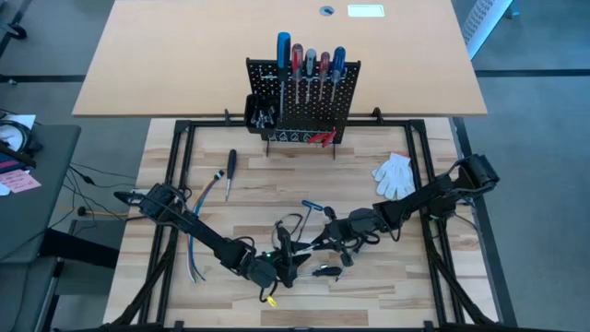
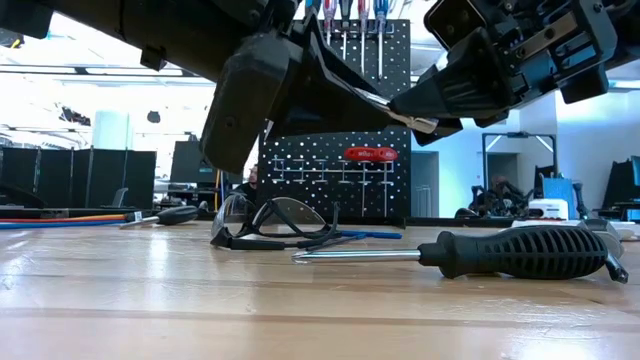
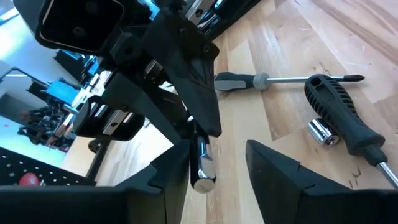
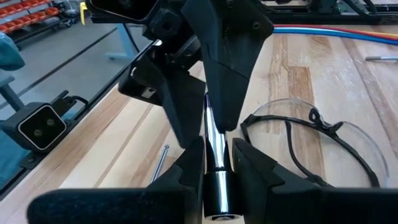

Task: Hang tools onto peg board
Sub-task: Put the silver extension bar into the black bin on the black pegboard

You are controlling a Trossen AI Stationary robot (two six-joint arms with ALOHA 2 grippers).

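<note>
The black peg board [image 1: 302,101] stands at the table's far middle. Several screwdrivers hang along its top and red pliers [image 1: 321,136] low on its face. My two grippers meet above the near middle of the table. My right gripper [image 4: 217,171] is shut on a slim silver metal bit [image 4: 213,140]. My left gripper [image 3: 217,177] is open, with its fingers on either side of the bit's other end [image 3: 203,167]. The bit lies close to one finger; I cannot tell whether they touch. A black-handled screwdriver [image 3: 341,118] lies on the table below. My right gripper pinches the silver bit's shaft [image 4: 216,163] between its two fingers. The fingers come from the table's right, slanting down, and the bit runs along them with its thicker end [image 4: 219,199] sticking out behind. The bit is lifted clear of the table [image 2: 405,110].
On the table lie safety glasses [image 2: 270,222], a small silver socket [image 3: 323,132], a grey-handled screwdriver [image 3: 245,81], a black screwdriver [image 1: 230,171], loose cables [image 1: 198,235] at the left and a white glove [image 1: 395,175] at the right.
</note>
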